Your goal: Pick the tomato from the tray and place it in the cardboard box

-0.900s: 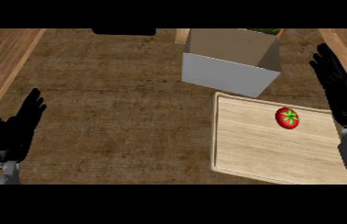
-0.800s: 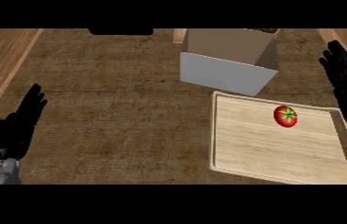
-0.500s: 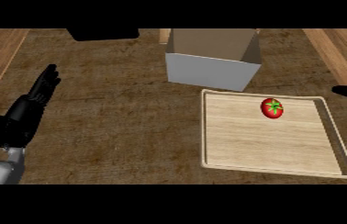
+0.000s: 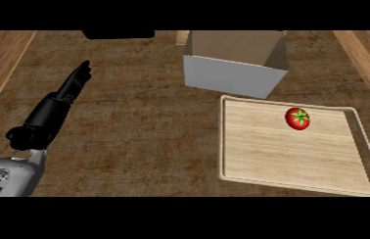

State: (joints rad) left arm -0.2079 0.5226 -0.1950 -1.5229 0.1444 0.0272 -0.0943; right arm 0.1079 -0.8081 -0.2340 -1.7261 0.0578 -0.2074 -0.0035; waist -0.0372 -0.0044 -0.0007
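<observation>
Light: even and soft over my counter (image 4: 145,130)
Shadows: faint beside the cardboard box (image 4: 235,61)
Glare: none
</observation>
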